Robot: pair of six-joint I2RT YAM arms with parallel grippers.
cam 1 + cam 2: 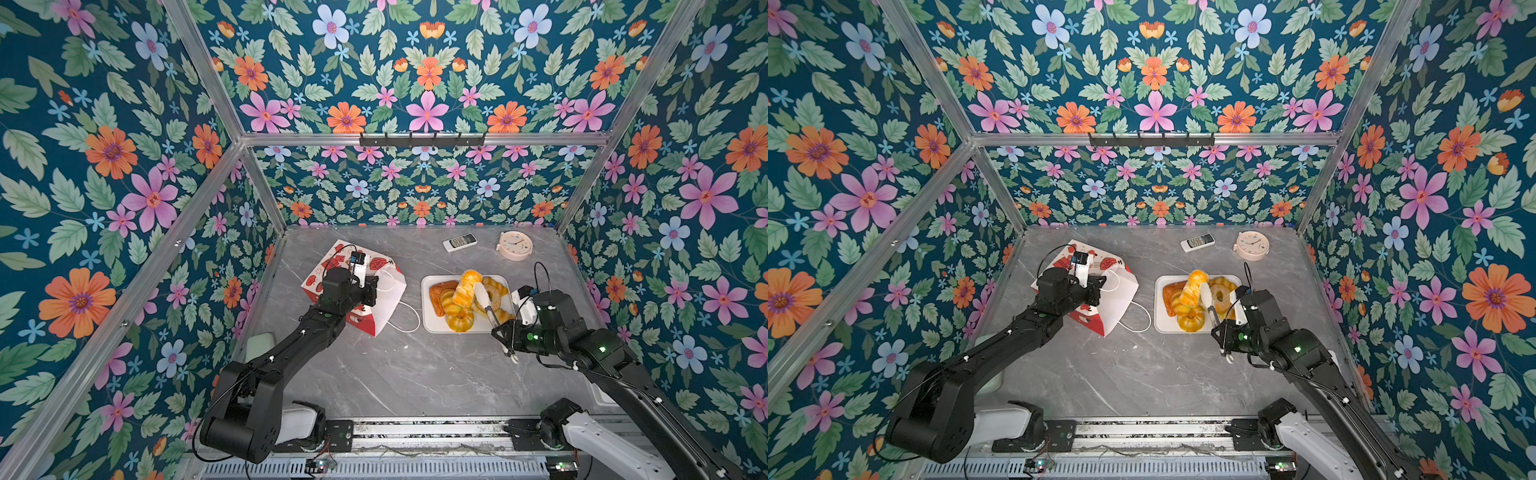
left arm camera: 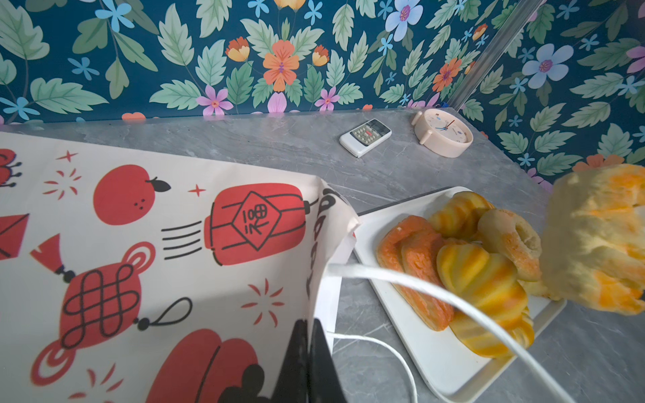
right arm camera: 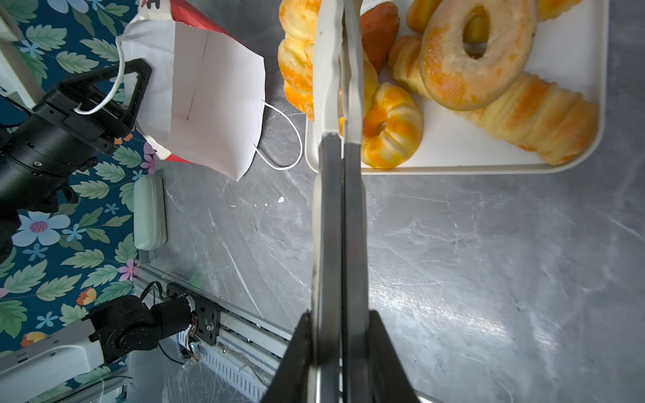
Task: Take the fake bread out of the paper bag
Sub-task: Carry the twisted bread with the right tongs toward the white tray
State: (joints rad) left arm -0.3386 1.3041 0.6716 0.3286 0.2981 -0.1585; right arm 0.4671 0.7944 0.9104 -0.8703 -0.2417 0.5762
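- My left gripper is pinched shut on the upper rim of the bag, which lies on its side at the left of the table.
- The bag's long axis runs from far left to near right. Its open mouth faces the tray just beside it.
- My right gripper is closed with a pair of tongs between its fingers. It hangs over the tray, tips pointing to the far side.
- The bread is heaped on the tray, under and around those fingers, in several glossy golden pieces.
- In the right wrist view, the part of the bag's inside that shows is bare white paper. The deep end is hidden.
- I judge the left arm to be the nearer one to the mouth. Any reach inside would go leftward from the tray, along the bag's axis, with the left gripper lifting the rim.
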